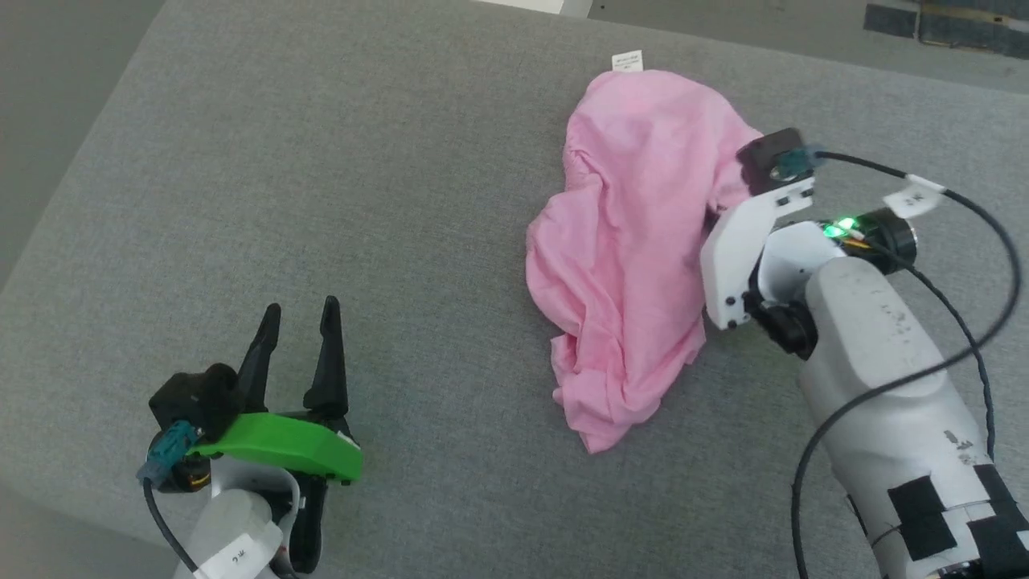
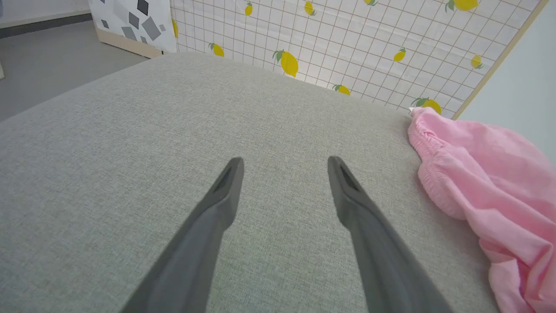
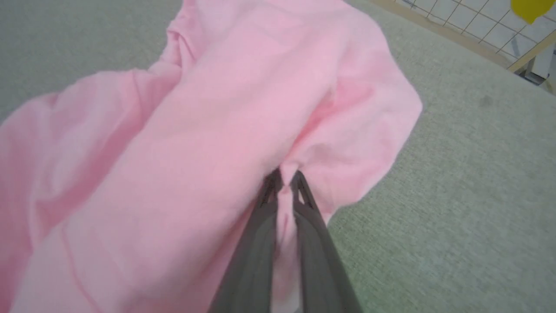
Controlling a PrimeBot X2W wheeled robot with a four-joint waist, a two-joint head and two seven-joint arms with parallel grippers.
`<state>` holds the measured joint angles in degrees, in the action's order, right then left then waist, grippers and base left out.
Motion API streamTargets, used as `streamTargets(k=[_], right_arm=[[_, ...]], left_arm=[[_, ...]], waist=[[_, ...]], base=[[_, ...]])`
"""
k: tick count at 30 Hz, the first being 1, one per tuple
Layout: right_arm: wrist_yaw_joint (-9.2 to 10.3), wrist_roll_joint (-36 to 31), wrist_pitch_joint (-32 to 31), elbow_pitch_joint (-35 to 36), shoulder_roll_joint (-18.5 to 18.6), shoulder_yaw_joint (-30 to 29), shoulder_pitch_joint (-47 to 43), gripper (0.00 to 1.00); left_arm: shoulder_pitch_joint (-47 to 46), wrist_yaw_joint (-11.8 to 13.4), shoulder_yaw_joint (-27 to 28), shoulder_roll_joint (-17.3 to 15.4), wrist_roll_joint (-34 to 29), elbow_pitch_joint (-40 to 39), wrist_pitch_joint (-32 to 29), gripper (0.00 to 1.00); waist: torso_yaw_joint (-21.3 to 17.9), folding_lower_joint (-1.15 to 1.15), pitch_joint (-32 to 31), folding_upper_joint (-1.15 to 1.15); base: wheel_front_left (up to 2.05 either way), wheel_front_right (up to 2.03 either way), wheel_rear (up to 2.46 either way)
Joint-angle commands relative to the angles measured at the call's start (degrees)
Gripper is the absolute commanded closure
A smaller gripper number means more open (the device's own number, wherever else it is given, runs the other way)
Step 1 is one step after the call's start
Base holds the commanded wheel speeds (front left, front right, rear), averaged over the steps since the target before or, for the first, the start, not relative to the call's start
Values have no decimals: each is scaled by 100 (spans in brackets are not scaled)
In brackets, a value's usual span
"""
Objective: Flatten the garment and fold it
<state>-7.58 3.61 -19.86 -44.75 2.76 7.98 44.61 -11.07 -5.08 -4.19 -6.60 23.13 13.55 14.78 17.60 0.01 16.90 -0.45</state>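
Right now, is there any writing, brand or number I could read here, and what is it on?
Nothing reads clearly.
White label at the garment's far edge: printed lines, too small to read.
Tape tag on the left forearm: handwritten marks, perhaps "2", unclear.
Paper tag on the black cable: no legible text.

Work surface is a wide grey woven-fabric top (image 1: 321, 177). Smooth grey floor (image 1: 48, 112) around it. Dark patches (image 1: 949, 24) on the floor at the far right of the head view, can't tell what they are. Past the far edge: screen panel (image 2: 347, 39), white grid with a yellow lemon print, in a light wood frame (image 2: 495, 61). Next to it a second panel (image 2: 130, 21), white with grey geometric shapes. Plain pale wall (image 2: 521, 87) beside the lemon panel. Light is even, no hard shadows.
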Motion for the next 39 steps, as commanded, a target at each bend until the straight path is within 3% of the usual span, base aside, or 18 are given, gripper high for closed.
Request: streamTargets(k=[1,8,13,18,19,20,26,33,39], right_arm=[[9,109,218,156,11,-109,-119,100],[9,124,707,1428,22,-1313,-1470,100],[9,108,358,2656,15,-2239,-2957,100],[9,625,33,3277,13,-2513,-3956,100],[9,747,73,3395,13,-2501,-4056,80],[9,820,103,3473,13,-2481,-4123,0],[9,1025,797,3957,12,-2695,-4363,0],[9,1077,862,3926,12,-2865,-4757,0],[9,1072,840,3887,12,-2815,-4725,0]], left_arm=[[76,-43,40,44,-53,23,21,0],[412,-21,158,76,-163,16,21,0],[680,30,219,66,-196,-10,21,0],[826,60,219,62,-176,-72,16,0],[842,65,221,53,-170,-88,10,0],[851,67,218,45,-169,-98,5,0],[877,93,177,32,-150,-155,-49,0],[705,12,-7,86,37,-288,-322,0],[-86,-145,-839,181,275,-323,-1644,0]], waist=[[-304,-1,-339,45],[-756,-1,-909,45],[-1025,-1,-1156,45],[-1137,-1,-1219,45],[-1159,-1,-1215,45],[-1171,-1,-1215,45],[-1184,-1,-1259,45],[-1278,-1,-1185,45],[-1531,-1,-960,45]], base=[[0,0,0],[0,0,0],[0,0,0],[0,0,0],[0,0,0],[0,0,0],[0,0,0],[0,0,0],[0,0,0]])
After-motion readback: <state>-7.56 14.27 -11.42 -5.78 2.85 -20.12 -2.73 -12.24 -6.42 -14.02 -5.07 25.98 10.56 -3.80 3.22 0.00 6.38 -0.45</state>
